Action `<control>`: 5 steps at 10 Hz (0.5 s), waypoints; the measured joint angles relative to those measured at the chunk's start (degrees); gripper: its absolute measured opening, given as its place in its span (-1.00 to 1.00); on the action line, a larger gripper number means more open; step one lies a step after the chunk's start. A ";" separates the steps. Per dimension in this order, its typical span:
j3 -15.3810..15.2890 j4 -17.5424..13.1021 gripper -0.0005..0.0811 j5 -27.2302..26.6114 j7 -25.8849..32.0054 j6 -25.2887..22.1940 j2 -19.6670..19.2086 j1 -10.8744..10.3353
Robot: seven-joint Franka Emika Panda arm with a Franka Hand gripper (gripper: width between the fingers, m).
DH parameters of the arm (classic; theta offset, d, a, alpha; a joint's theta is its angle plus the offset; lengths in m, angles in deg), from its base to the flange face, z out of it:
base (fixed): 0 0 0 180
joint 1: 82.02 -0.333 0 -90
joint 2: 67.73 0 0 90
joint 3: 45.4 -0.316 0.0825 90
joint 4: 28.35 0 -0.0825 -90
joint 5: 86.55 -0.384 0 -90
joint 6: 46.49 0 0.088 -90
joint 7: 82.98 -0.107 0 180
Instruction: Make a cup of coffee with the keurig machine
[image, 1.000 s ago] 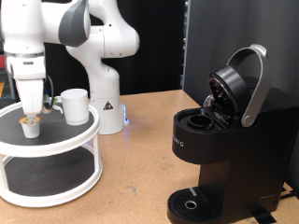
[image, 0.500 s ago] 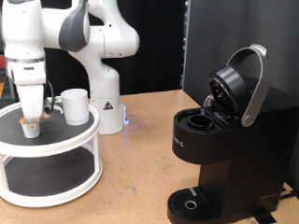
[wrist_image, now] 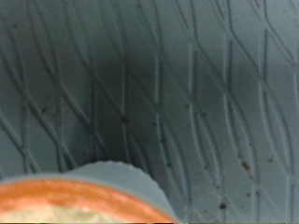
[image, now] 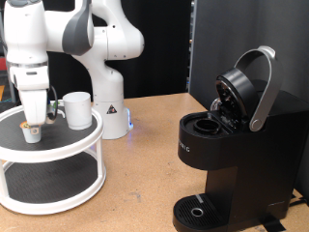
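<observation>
My gripper (image: 34,122) hangs fingers-down, open, around a small white pod with a tan top (image: 32,133) on the upper tier of a round white two-tier shelf (image: 58,151). The pod's orange-tan top (wrist_image: 84,207) fills the wrist view's edge over the grey mesh mat; no fingers show there. The white cup (image: 77,109) stands on the same tier, on the exterior view's right of the gripper, untouched. The black keurig machine (image: 232,155) stands at the exterior view's right with its silver-handled lid (image: 259,87) raised and the pod chamber (image: 205,125) open.
The robot's white base (image: 108,101) stands behind the shelf. The keurig's round drip tray (image: 196,210) is at the exterior view's bottom with nothing on it. Wooden tabletop (image: 145,174) lies between shelf and machine.
The arm has lowered slightly, staying at the pod. The pod, cup and machine have not moved.
</observation>
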 joint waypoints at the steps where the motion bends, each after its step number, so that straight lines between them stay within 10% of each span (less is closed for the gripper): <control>1: 0.00 0.05 0.32 0.01 0.00 0.00 0.00 0.00; 5: -0.06 -0.20 0.09 0.01 -0.17 -1.13 0.01 0.00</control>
